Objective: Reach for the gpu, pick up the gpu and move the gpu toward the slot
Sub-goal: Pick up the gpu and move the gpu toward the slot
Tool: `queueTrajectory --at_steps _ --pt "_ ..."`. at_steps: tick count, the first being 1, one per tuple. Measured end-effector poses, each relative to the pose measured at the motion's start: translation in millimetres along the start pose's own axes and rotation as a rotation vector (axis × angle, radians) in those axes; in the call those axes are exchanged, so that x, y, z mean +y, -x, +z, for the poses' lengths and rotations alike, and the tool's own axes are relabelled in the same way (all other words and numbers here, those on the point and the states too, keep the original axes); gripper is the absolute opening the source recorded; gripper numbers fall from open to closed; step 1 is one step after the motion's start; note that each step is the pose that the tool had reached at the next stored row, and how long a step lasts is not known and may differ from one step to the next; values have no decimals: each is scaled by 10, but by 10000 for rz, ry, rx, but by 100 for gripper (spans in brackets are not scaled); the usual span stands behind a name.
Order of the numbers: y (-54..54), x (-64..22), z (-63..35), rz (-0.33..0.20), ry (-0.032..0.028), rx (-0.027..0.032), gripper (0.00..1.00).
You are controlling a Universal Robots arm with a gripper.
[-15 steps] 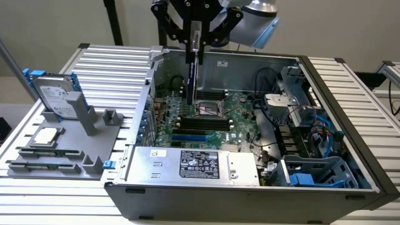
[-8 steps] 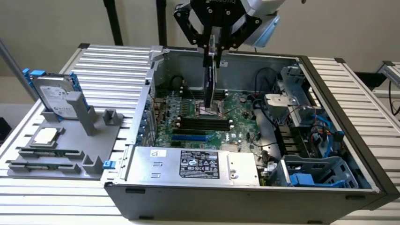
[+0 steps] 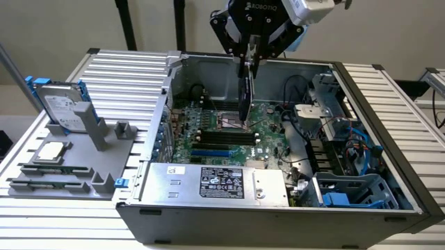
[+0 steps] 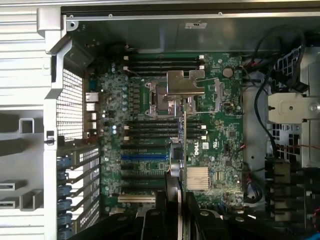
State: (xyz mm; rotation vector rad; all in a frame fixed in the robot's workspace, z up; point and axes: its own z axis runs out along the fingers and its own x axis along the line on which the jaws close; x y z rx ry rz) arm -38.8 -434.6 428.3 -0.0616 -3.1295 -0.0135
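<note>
My gripper [image 3: 251, 56] hangs over the open computer case and is shut on the gpu [image 3: 245, 96]. The card hangs vertically, dark and edge-on, with its lower end just above the green motherboard [image 3: 268, 136]. In the wrist view the gpu [image 4: 183, 145] appears as a thin line running out from my gripper [image 4: 180, 200] across the board. The blue expansion slot [image 4: 144, 156] lies beside that line, among black slots. The same blue slot [image 3: 210, 154] sits toward the exterior view's left of the card's lower end.
The case walls [image 3: 230, 62] ring the board. A power supply [image 3: 215, 182] fills the near side, with cables and a drive cage [image 3: 347, 190] on the exterior view's right. Outside, a grey fixture [image 3: 66, 174] holds a hard drive [image 3: 61, 107], a processor [image 3: 53, 151] and memory sticks [image 3: 56, 170].
</note>
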Motion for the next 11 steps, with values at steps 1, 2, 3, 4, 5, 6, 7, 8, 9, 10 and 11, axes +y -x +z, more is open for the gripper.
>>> queueTrajectory --at_steps 1,2,3,4,5,6,7,8,9,10,11 --pt "17 5 9 0 -6 14 26" --pt "35 8 15 -2 -12 36 26" --pt "48 9 17 -5 -13 60 26" --pt "51 9 17 -7 -14 70 26" --pt "51 9 17 -5 -15 73 26" --pt "51 9 17 -5 -16 75 26" --pt "52 9 17 -5 -16 75 26" --pt "52 9 17 -6 -15 75 26" --pt "52 9 17 -6 -15 75 26" --pt "52 9 17 -7 -15 75 26" --pt "52 9 17 -6 -15 75 26"
